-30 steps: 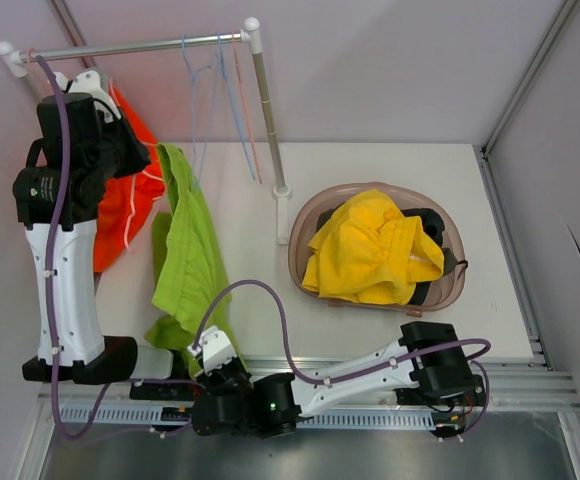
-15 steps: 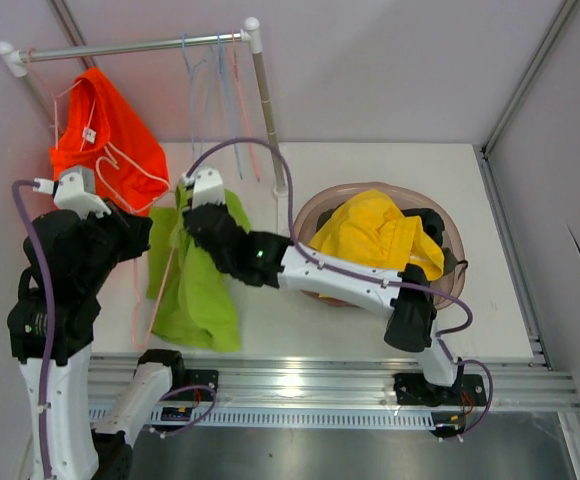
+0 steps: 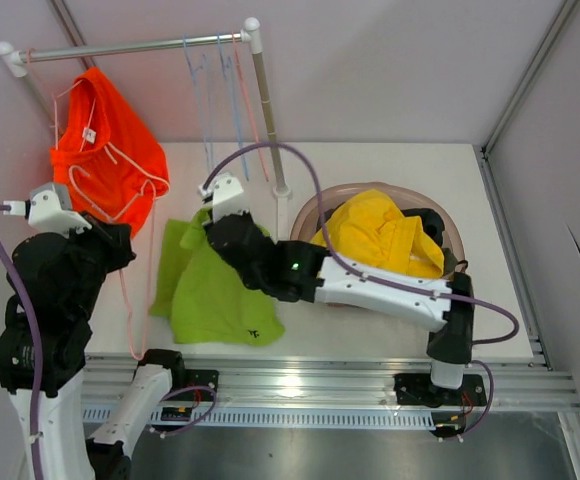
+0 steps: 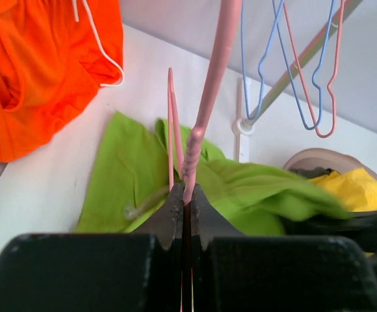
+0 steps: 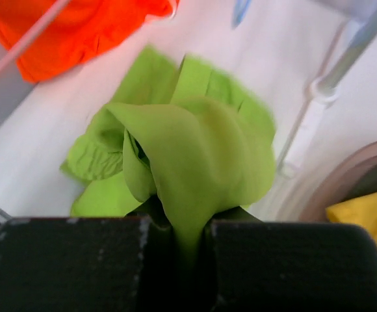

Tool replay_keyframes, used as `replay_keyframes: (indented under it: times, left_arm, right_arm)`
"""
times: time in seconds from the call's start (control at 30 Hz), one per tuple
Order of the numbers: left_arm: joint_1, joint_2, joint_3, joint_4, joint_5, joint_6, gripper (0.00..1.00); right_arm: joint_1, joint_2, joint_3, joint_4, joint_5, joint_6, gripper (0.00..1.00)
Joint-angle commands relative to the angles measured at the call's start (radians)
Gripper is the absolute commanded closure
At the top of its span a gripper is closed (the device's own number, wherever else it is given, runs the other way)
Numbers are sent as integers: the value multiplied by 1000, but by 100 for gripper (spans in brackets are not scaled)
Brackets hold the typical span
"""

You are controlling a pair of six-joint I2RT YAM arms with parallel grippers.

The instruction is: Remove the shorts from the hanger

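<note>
The lime green shorts hang over the table, and my right gripper is shut on a fold of them. My left gripper is shut on a pink hanger, which hangs just left of the green shorts in the top view. The orange shorts with a white tag hang from the rail at the far left. The yellow shorts lie in the basket over the black shorts. The dark olive shorts are mostly hidden.
A brown basket stands right of centre. The rail's white upright stands between the shorts and the basket. Blue and pink empty hangers hang on the rail. The table's near edge runs along the metal track.
My right gripper has carried the green shorts up and toward the far side. My left arm has drawn back left with the pink hanger, which now shows beside the shorts.
</note>
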Motion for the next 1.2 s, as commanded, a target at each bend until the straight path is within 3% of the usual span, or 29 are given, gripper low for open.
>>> replay_keyframes:
  times: [0.0, 0.13, 0.3, 0.57, 0.67, 0.8, 0.93, 1.07, 1.13, 1.17]
  left_arm:
    - [-6, -20, -55, 40, -40, 13, 100]
    - [-6, -60, -134, 63, -35, 16, 100]
    - [-6, -71, -185, 79, -21, 25, 100]
    - [-6, -74, -208, 89, -54, 53, 100]
    - [-6, -66, -217, 106, -52, 51, 100]
    - [-6, -25, -207, 152, -38, 76, 100]
    - [-6, 52, -133, 232, 2, 120, 100]
    - [-6, 159, -49, 310, 25, 163, 100]
    - [-6, 235, -23, 345, 34, 191, 100]
    - [-6, 262, 11, 350, 32, 200, 100]
  right_arm:
    - [-41, -190, 139, 86, 152, -111, 100]
    - [-96, -239, 220, 182, 196, -341, 100]
    - [-213, -267, 342, 228, 192, -456, 100]
    - [-363, -389, 311, 255, 156, -467, 100]
    - [-417, -478, 174, 250, 133, -395, 100]
    - [-464, -598, -138, 261, 97, -250, 100]
    - [-494, -763, -577, 273, 58, 10, 100]
    - [-501, -799, -884, 264, -18, 224, 100]
    - [-530, -750, -977, 249, -145, 304, 100]
    - [-541, -724, -1059, 258, -194, 359, 60]
